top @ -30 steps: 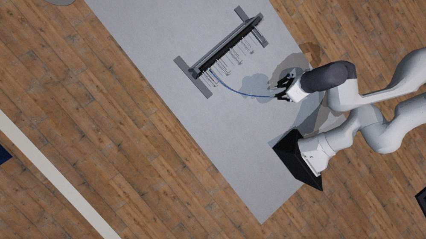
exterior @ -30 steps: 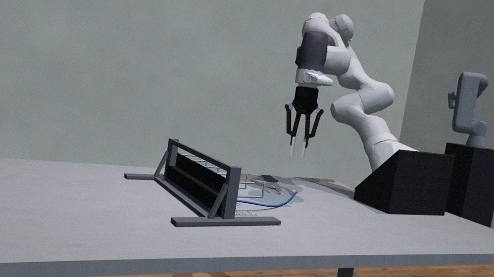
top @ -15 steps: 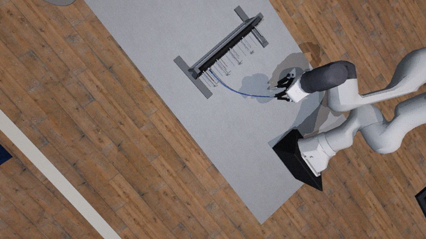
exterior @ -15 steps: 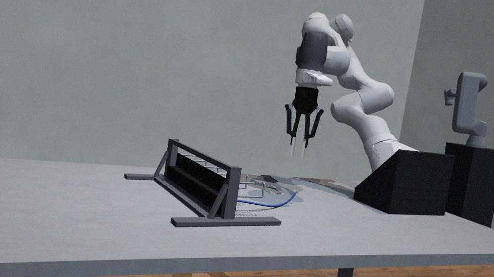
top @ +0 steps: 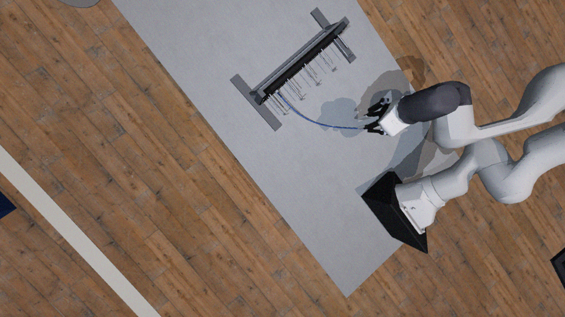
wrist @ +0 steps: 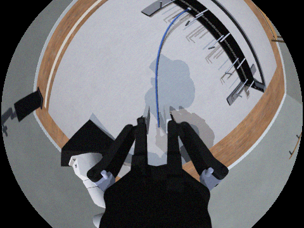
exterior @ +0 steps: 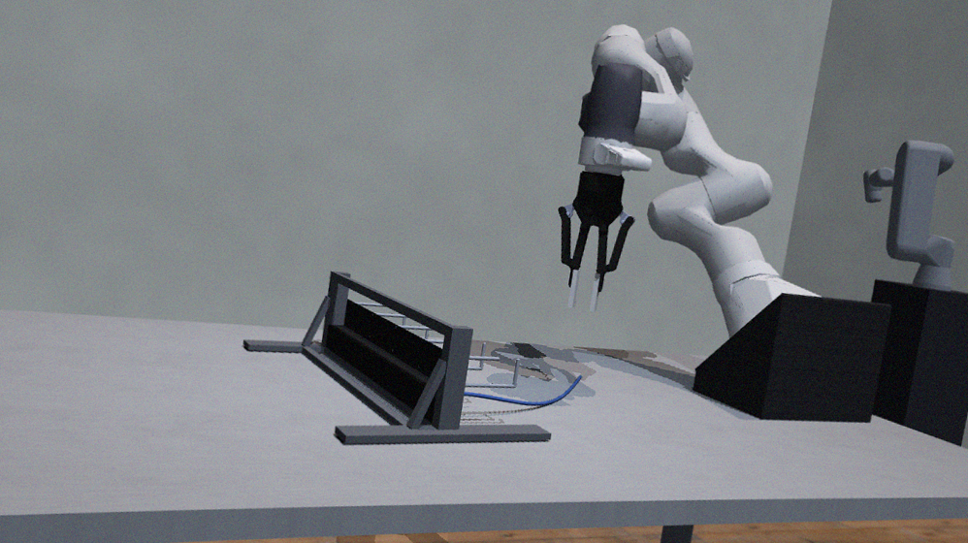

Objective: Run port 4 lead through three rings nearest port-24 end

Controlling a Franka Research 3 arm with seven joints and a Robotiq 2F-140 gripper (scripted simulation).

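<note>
I had the gripper (exterior: 581, 304) hanging well above the table (exterior: 94, 416), its fingers parted a little way, a narrow gap between the pads, and nothing in them. The blue lead (top: 317, 120) lay on the table, curving out from the patch panel (top: 298, 62) near one end of the rack (exterior: 449, 378) to a free end that sat almost straight below the fingers in the wrist view. None of it ran through the cable manager's rings (top: 312, 72); they stood bare along the front of the panel.

My worries from there were these. The gap between the fingers looked slim, so a descent slightly off the lead's line could have pressed a pad onto the cable and flicked it aside instead of straddling it. Once gripped, the lead would have been tied to the rack at its plugged end, and the rack is loose on the table: hauling the cable toward the far rings with any tension could have dragged or tipped the whole frame. The ring gaps open at the top front, so a low or skewed pass would likely have snagged a wire ring and shoved the rack too. A lead left sprung might also have crept back out after release.
</note>
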